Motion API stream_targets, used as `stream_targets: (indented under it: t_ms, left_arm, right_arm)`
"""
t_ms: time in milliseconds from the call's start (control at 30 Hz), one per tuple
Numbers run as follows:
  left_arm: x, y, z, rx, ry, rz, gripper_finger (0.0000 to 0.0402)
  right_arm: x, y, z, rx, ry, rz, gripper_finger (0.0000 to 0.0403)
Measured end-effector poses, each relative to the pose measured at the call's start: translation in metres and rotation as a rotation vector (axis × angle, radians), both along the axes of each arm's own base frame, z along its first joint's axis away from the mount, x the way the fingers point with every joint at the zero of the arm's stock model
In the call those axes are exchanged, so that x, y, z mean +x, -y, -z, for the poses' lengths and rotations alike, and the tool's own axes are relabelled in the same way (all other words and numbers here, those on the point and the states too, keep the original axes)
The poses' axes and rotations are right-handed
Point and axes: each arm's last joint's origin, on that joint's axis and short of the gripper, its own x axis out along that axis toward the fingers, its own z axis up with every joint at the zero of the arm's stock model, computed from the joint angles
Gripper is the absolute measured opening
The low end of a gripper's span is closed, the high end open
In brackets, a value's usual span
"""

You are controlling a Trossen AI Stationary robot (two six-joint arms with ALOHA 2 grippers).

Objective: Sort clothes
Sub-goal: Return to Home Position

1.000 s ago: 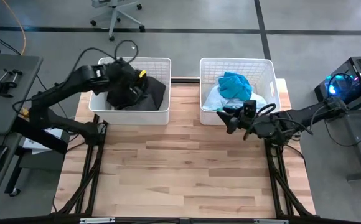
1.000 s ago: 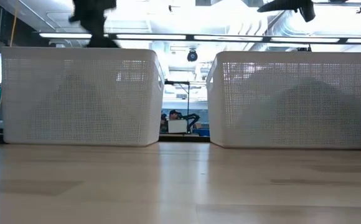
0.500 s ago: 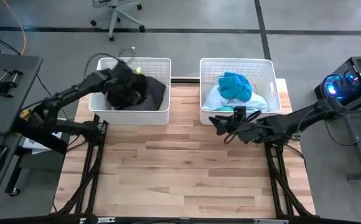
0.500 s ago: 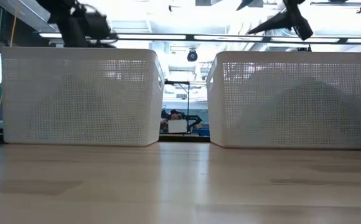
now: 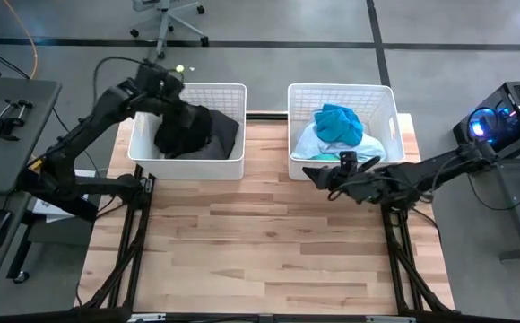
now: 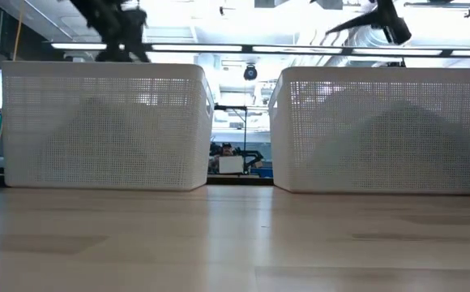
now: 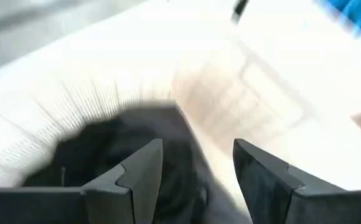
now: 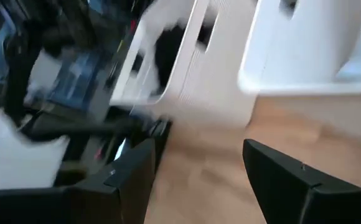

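Note:
Dark clothes, black and charcoal [image 5: 197,133], lie heaped in the left white basket [image 5: 235,166]; they also show in the left wrist view [image 7: 106,168]. A turquoise garment [image 5: 338,121] lies on pale blue and white ones [image 5: 307,144] in the right white basket [image 5: 387,99]. My left gripper [image 5: 176,103] hovers over the dark clothes in the left basket, open and empty [image 7: 196,168]. My right gripper [image 5: 318,176] is open and empty [image 8: 199,168] over the table, just in front of the right basket's near wall.
Both baskets stand side by side at the table's far edge, seen from the front in the low view [image 6: 105,122] [image 6: 381,126]. The wooden table top [image 5: 260,251] stretches in front of them. A desk [image 5: 9,117] stands to the left and equipment [image 5: 502,117] to the right.
My left gripper has moved a little above the dark clothes toward the left basket's far side and come down a little. My right gripper has gone a little toward the table's left edge along the right basket's front. The clothes lie still in both baskets.

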Motion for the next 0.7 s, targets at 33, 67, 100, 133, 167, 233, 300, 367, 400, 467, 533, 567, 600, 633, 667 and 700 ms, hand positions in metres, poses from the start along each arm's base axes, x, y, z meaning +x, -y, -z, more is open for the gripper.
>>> stream_targets:
  t_ms: [33, 67, 100, 133, 167, 233, 300, 367, 400, 467, 533, 567, 600, 633, 667, 700]
  left_arm:
    - [-0.001, 0.003, -0.010, 0.038, 0.029, 0.001, 0.0186]
    - [-0.002, 0.007, -0.022, 0.079, 0.072, 0.003, 0.0186]
    - [-0.004, 0.011, -0.034, 0.123, 0.119, 0.004, 0.0186]
    - [-0.005, 0.015, -0.043, 0.154, 0.161, 0.004, 0.0186]
    - [-0.008, 0.018, -0.052, 0.183, 0.201, 0.003, 0.0186]
    - [-0.010, 0.026, -0.066, 0.241, 0.279, 0.001, 0.0186]
    - [-0.015, 0.035, -0.078, 0.294, 0.366, -0.003, 0.0186]
    - [-0.020, 0.043, -0.089, 0.332, 0.445, -0.009, 0.0186]
    - [-0.022, 0.046, -0.093, 0.349, 0.473, -0.008, 0.0186]
    - [-0.025, 0.050, -0.098, 0.364, 0.516, -0.014, 0.0186]
    - [-0.027, 0.053, -0.101, 0.351, 0.555, -0.028, 0.0186]
    - [-0.029, 0.055, -0.102, 0.337, 0.576, -0.039, 0.0186]
    - [-0.030, 0.057, -0.103, 0.319, 0.594, -0.049, 0.0186]
    - [-0.031, 0.058, -0.103, 0.297, 0.612, -0.062, 0.0186]
    - [-0.032, 0.059, -0.103, 0.272, 0.628, -0.074, 0.0186]
    - [-0.032, 0.060, -0.103, 0.248, 0.639, -0.085, 0.0186]
  right_arm:
    - [-0.003, 0.002, -0.003, 0.035, 0.012, -0.039, 0.0231]
    - [-0.005, 0.004, -0.007, 0.046, 0.018, -0.094, 0.0231]
    - [-0.008, 0.005, -0.013, 0.033, 0.034, -0.151, 0.0231]
    - [-0.011, 0.006, -0.020, 0.005, 0.063, -0.206, 0.0230]
    - [-0.014, 0.006, -0.027, -0.034, 0.095, -0.254, 0.0227]
    - [-0.021, 0.005, -0.041, -0.137, 0.170, -0.370, 0.0215]
    - [-0.030, 0.005, -0.057, -0.263, 0.266, -0.494, 0.0193]
    - [-0.043, 0.007, -0.071, -0.362, 0.352, -0.555, 0.0161]
    - [-0.050, 0.008, -0.075, -0.396, 0.369, -0.558, 0.0142]
    - [-0.063, 0.012, -0.080, -0.435, 0.384, -0.577, 0.0103]
    - [-0.077, 0.014, -0.082, -0.457, 0.392, -0.630, 0.0065]
    - [-0.084, 0.015, -0.082, -0.478, 0.391, -0.666, 0.0045]
    - [-0.091, 0.016, -0.082, -0.514, 0.385, -0.698, 0.0027]
    - [-0.098, 0.017, -0.081, -0.558, 0.374, -0.737, 0.0014]
    - [-0.107, 0.019, -0.080, -0.603, 0.356, -0.773, 0.0007]
    - [-0.115, 0.021, -0.078, -0.632, 0.337, -0.790, 0.0007]
